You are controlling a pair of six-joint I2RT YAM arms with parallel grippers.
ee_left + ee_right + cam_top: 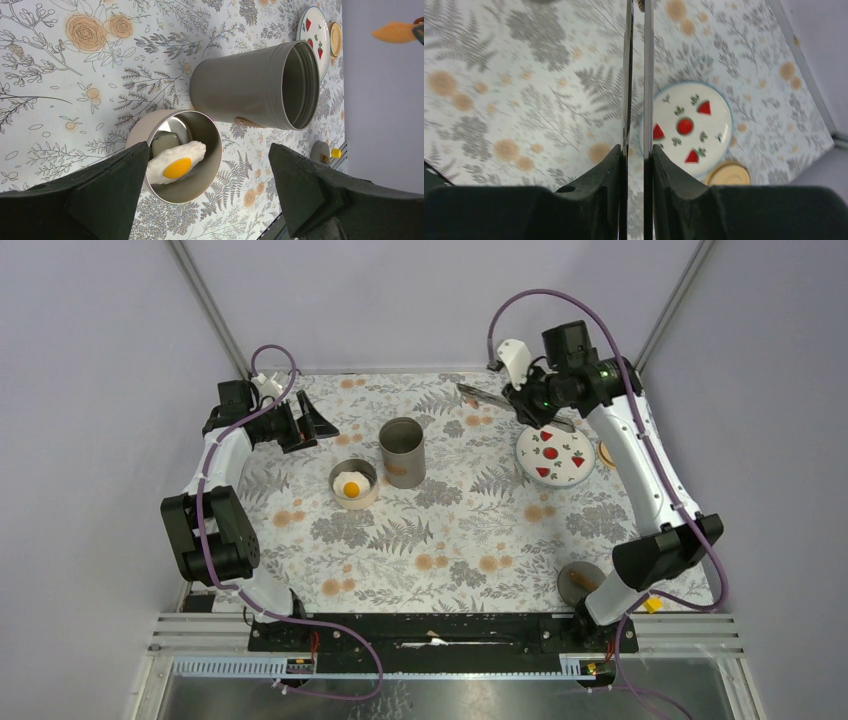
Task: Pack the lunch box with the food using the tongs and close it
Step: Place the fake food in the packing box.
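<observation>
The toy fried egg (351, 485) (176, 162) lies in a low round tin (353, 497) beside the lunch box's tall grey cylinder (402, 452) (260, 85), which stands open and upright. My left gripper (302, 426) (209, 150) hangs wide open and empty just left of the tin. My right gripper (530, 400) (636, 150) is shut on the silver tongs (480, 394) (647, 75), held above the table at the back right. A small brownish bit (640, 4) shows between the tong tips. The white plate (555, 455) (719, 112) carries red strawberry shapes.
A tan round disc (607, 453) (726, 175) lies at the plate's right. A grey lid with a wooden handle (580, 580) rests near the right arm's base, next to a small yellow block (651, 605). Walls close in at the back and sides.
</observation>
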